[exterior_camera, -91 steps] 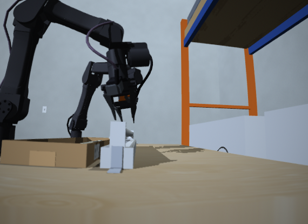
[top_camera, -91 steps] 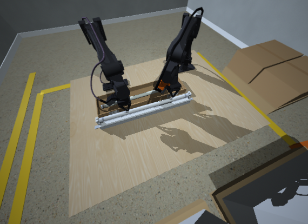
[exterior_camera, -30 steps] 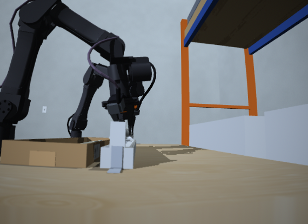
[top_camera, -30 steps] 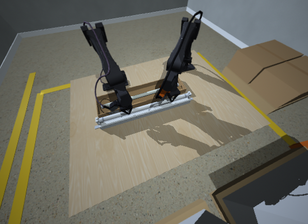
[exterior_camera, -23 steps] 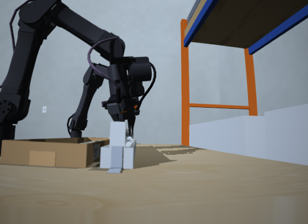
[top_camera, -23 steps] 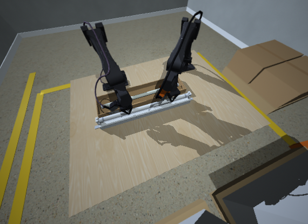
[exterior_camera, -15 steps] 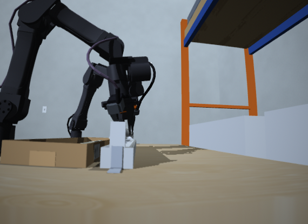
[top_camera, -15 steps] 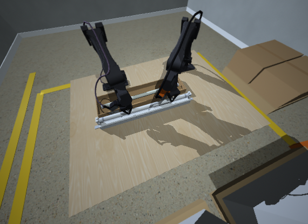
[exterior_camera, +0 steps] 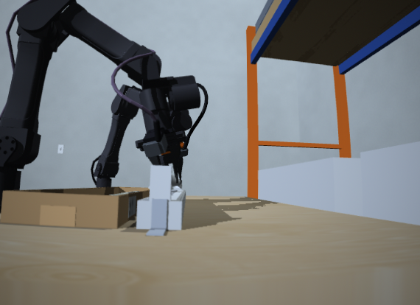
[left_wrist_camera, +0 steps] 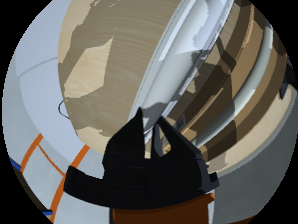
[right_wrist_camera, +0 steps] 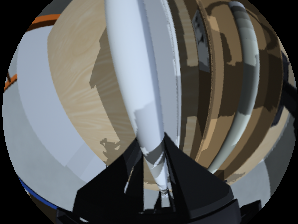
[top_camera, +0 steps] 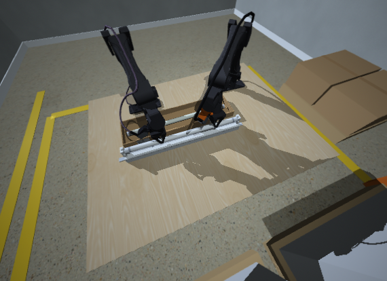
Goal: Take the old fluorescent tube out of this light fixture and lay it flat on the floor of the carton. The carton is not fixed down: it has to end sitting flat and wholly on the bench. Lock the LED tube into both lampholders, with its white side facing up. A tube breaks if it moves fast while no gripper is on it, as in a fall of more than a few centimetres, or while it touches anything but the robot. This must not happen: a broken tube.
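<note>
The white LED tube (top_camera: 180,135) (left_wrist_camera: 172,80) (right_wrist_camera: 132,65) lies along the fixture (top_camera: 190,140) (exterior_camera: 144,214), its ends at the lampholders (top_camera: 123,151) (exterior_camera: 161,181); whether they are locked cannot be told. Its visible upper face is white. My left gripper (top_camera: 217,125) (left_wrist_camera: 147,112) is shut on the LED tube toward one end. My right gripper (top_camera: 161,140) (right_wrist_camera: 152,137) is shut on it nearer the other end. The greenish fluorescent tube (top_camera: 180,119) (left_wrist_camera: 235,112) (right_wrist_camera: 250,75) lies lengthwise in the carton (top_camera: 123,133) (exterior_camera: 97,211), which looks flat on the bench.
The carton stands close behind the fixture, between it and the arm bases. Both forearms reach over the carton. The wooden bench (top_camera: 136,201) (exterior_camera: 221,262) extends in front of the fixture. A shelf rack (exterior_camera: 253,111) and large boxes (top_camera: 333,75) stand beyond the bench.
</note>
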Action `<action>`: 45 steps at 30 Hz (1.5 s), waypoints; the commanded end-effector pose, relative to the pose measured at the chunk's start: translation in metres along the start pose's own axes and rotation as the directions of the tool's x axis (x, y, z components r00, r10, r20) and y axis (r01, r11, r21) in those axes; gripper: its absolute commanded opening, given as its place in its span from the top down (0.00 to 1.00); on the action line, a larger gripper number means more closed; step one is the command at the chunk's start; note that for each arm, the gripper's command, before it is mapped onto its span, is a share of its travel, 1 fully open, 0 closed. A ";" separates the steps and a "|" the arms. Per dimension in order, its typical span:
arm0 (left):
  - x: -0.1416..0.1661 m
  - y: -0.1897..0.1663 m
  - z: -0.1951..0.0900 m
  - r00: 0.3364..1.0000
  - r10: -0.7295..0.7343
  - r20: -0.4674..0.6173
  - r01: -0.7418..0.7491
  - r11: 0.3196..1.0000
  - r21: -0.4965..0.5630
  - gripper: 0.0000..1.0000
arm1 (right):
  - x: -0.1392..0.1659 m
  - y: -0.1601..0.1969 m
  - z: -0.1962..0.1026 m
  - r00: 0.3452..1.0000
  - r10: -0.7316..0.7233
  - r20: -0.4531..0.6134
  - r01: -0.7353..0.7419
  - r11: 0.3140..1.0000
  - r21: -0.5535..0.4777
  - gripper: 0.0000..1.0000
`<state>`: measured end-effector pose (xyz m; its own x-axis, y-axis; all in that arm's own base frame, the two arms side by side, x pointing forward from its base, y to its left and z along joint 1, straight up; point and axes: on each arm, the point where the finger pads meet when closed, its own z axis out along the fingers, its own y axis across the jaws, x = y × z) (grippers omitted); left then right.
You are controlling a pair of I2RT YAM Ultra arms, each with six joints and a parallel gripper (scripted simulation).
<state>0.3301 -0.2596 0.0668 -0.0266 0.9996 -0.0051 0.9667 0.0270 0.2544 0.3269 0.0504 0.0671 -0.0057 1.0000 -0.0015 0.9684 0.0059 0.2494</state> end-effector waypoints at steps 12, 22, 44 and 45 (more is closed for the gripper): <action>-0.005 0.006 -0.010 1.000 -0.008 0.024 0.012 0.986 -0.165 0.89 | 0.001 0.003 -0.003 1.000 0.000 0.006 0.001 0.988 -0.152 0.89; -0.004 0.004 -0.010 1.000 -0.006 0.021 0.010 0.971 -0.238 0.89 | 0.001 0.000 -0.003 1.000 -0.002 0.008 0.004 0.975 -0.224 0.89; -0.003 0.000 -0.011 1.000 0.012 0.014 -0.005 0.908 -0.420 0.89 | 0.000 -0.005 -0.003 1.000 -0.007 0.012 0.011 0.915 -0.403 0.89; -0.002 0.000 -0.011 1.000 0.012 0.013 -0.006 0.903 -0.429 0.89 | 0.000 -0.005 -0.003 1.000 -0.009 0.014 0.014 0.911 -0.412 0.89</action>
<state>0.3297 -0.2595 0.0674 -0.0246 0.9997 -0.0048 0.7958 0.0225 0.6051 0.3265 0.0506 0.0677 -0.0062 1.0000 -0.0003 0.7993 0.0052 0.6009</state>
